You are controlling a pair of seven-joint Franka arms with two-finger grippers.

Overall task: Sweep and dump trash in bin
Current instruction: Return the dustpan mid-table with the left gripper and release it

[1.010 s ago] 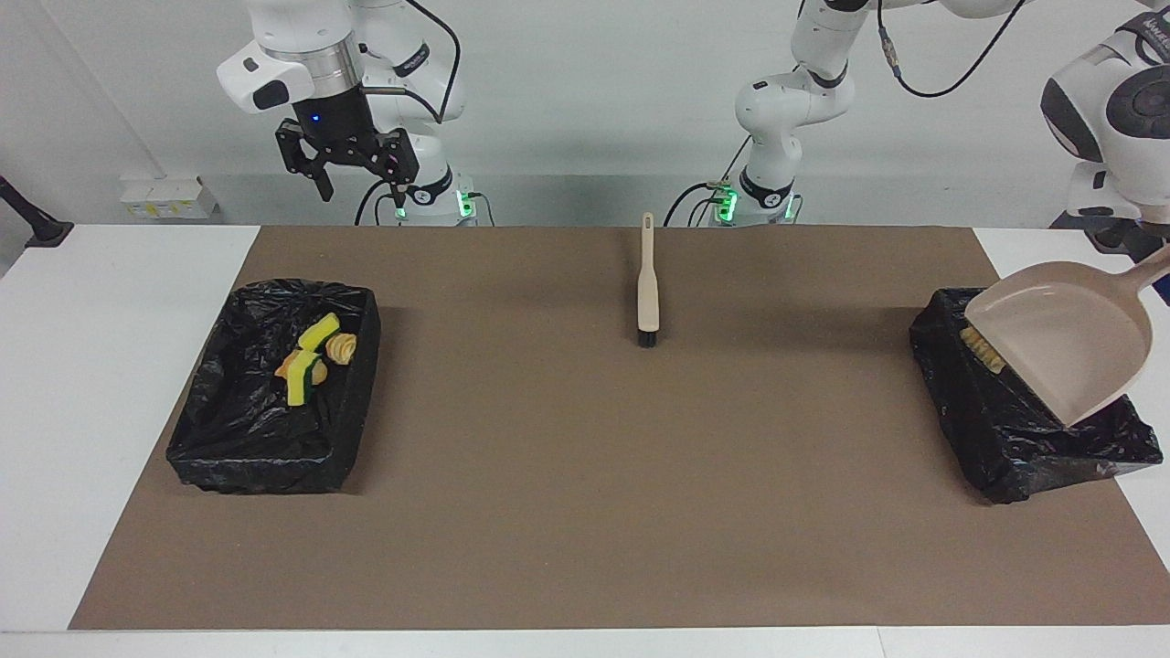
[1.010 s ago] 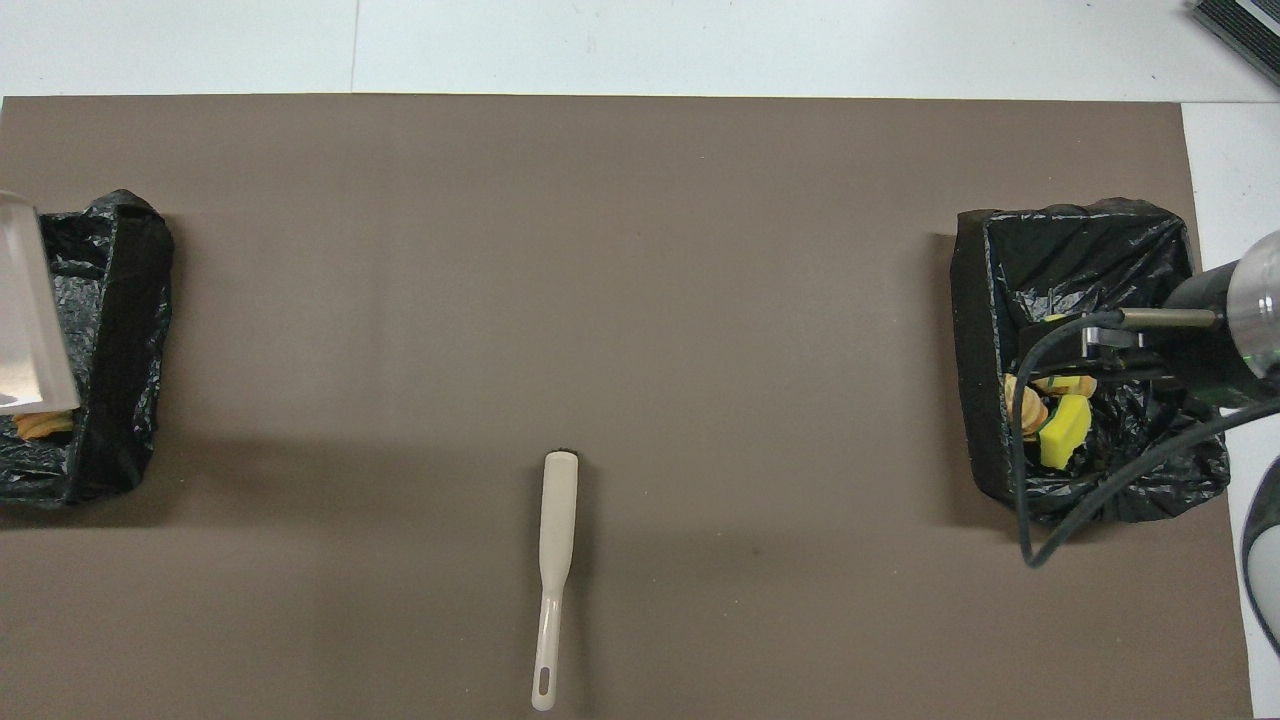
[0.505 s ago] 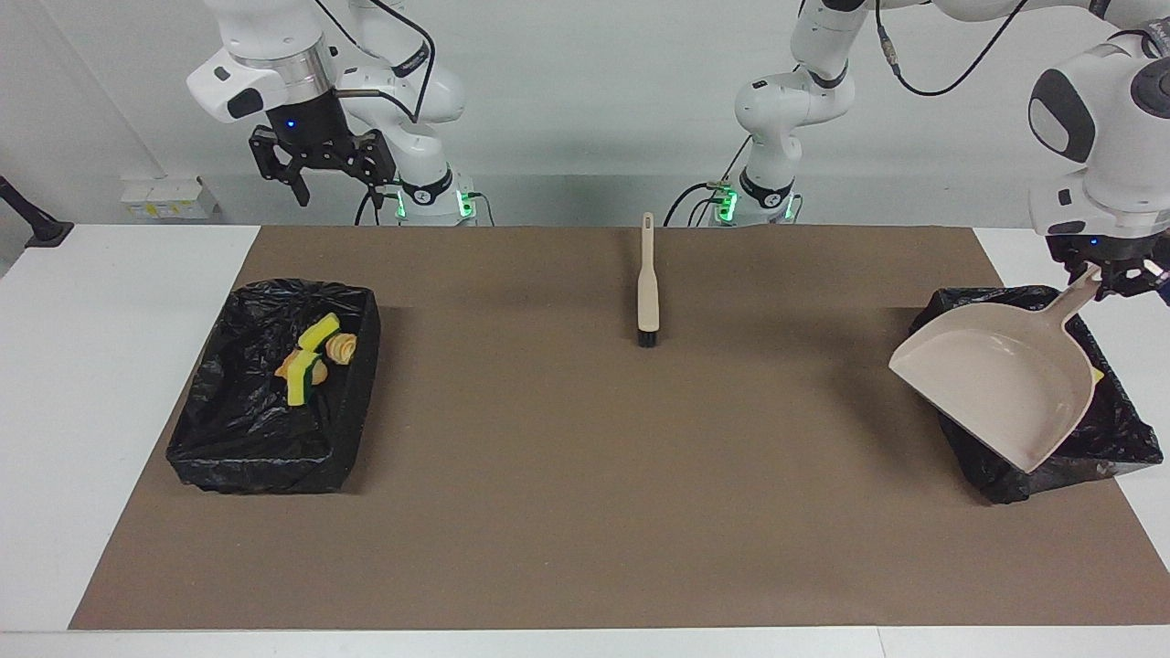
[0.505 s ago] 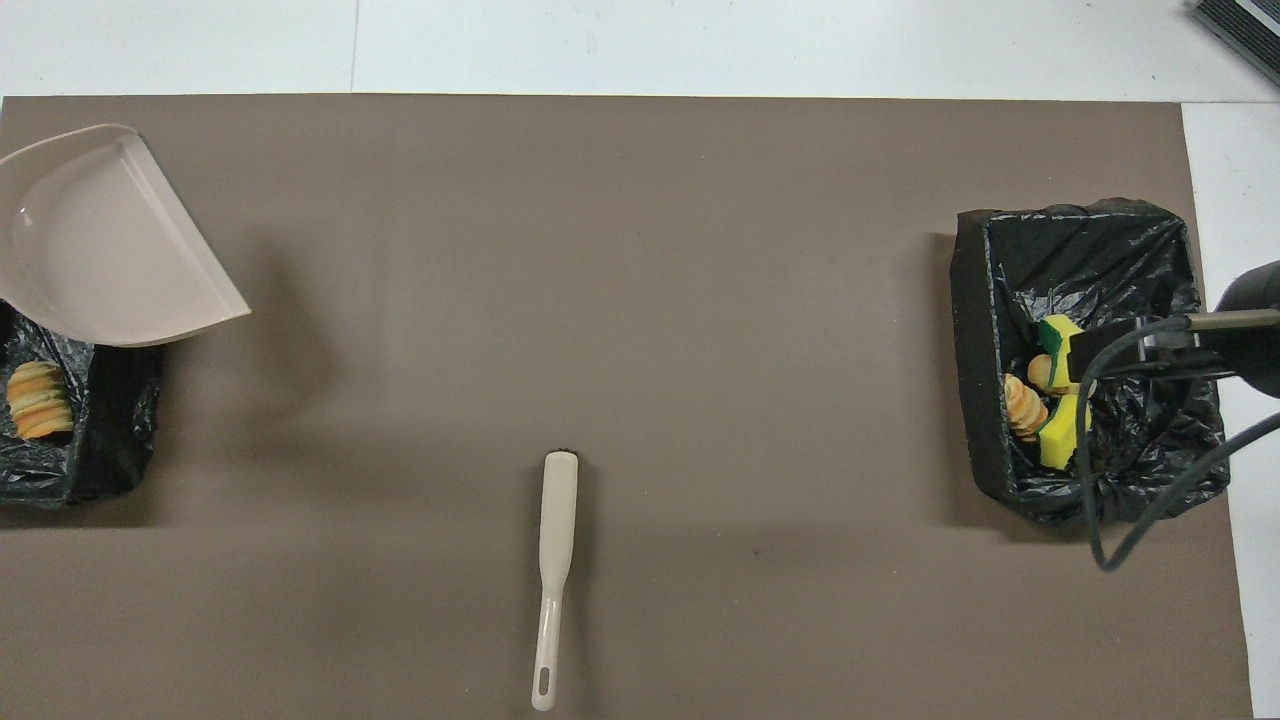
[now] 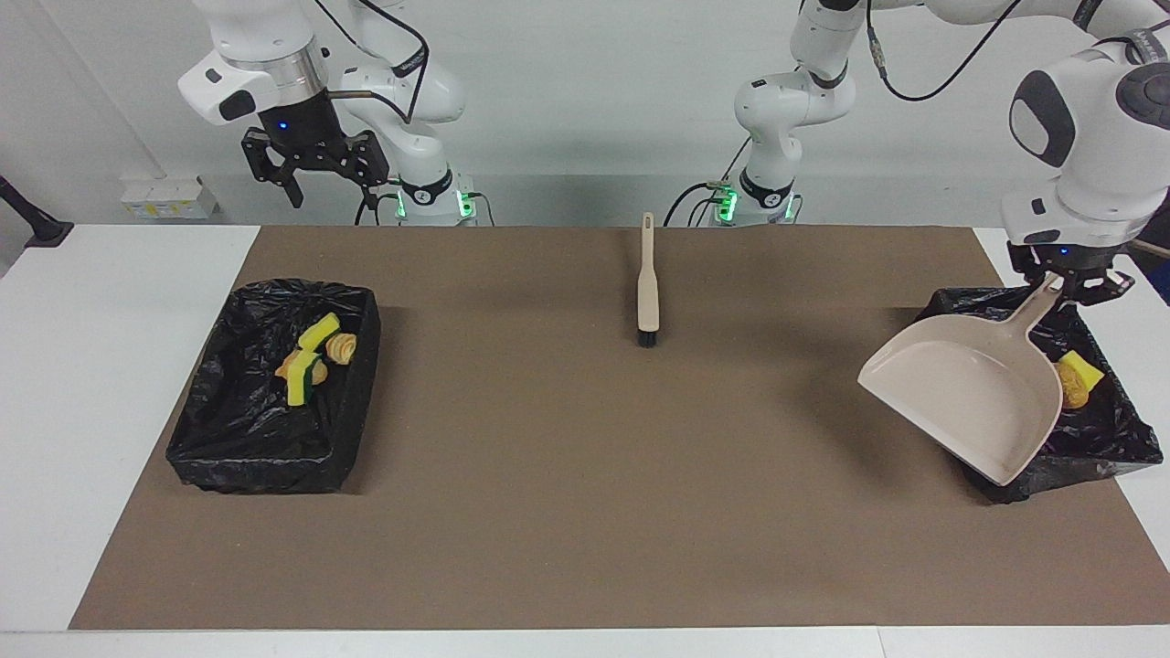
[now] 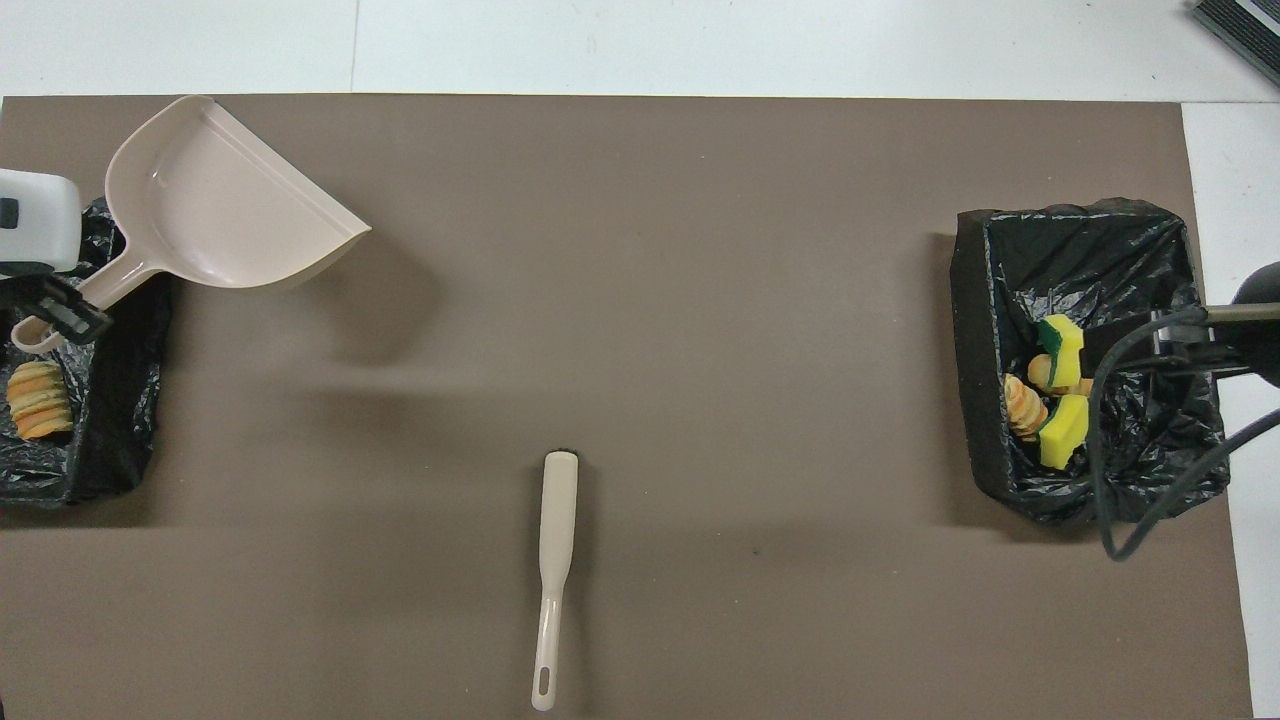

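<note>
Two glossy white arms with black joint caps, trailing black cables; black grippers, green lights at the bases.

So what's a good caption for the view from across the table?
Left gripper carries the empty dustpan off its bin.

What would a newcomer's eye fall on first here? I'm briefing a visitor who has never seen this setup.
Probably the beige dustpan, held by its handle in the left gripper over the black-lined bin at the left arm's end of the table, empty and tilted. Next, the bright yellow and tan trash in the other bin at the right arm's end, and the brush lying alone on the brown mat.
</note>
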